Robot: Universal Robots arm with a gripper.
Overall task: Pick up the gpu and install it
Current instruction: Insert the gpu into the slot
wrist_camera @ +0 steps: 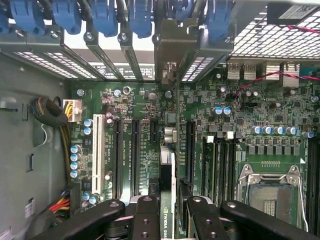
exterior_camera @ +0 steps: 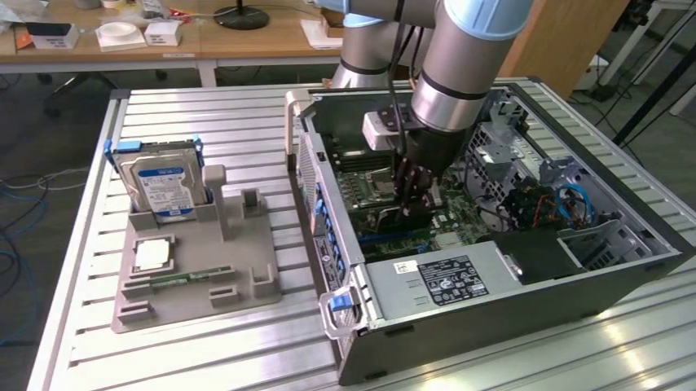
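A wooden desk stands behind the slatted metal table; blue cables trail across the grey floor

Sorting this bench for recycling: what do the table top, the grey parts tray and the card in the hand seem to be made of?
Table top: likely aluminium, ribbed silver slats with a dull sheen.
Tray: probably plastic, uniform matte grey, rounded moulded edges.
Gpu in the hand: circuit-board laminate, judging by its thin green edge.
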